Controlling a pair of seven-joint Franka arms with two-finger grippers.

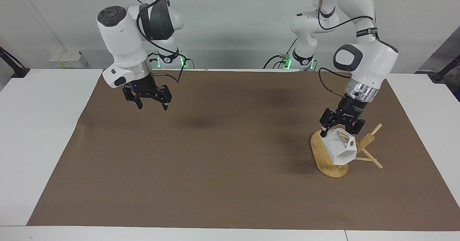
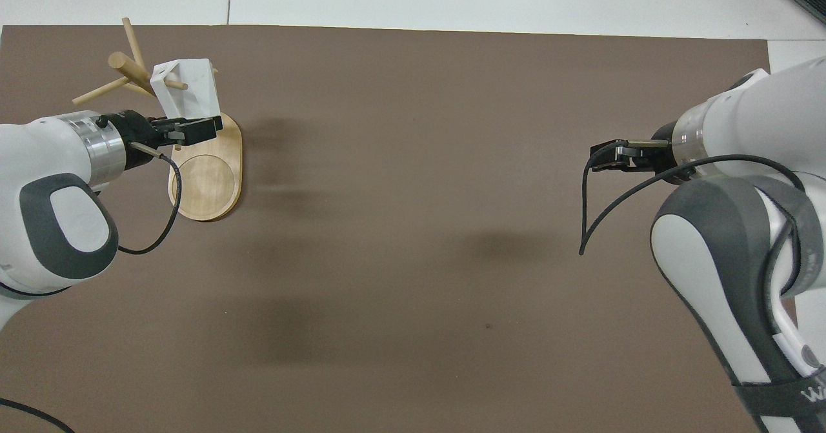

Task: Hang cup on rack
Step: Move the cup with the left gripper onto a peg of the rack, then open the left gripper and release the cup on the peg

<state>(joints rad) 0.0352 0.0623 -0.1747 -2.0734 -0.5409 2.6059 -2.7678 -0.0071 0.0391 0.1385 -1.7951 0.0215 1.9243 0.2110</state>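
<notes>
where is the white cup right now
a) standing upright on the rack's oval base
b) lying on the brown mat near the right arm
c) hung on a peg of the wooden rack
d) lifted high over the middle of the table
c: the cup hangs tilted off the mat, with a thin peg of the rack poking through its handle, and the left hand just above it.

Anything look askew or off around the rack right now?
Nothing damaged or spilled. The cup hangs tilted, a peg through its handle hole, on the rack, which stands upright. The left gripper sits just above the cup, open. The right gripper waits open over the brown mat.
</notes>
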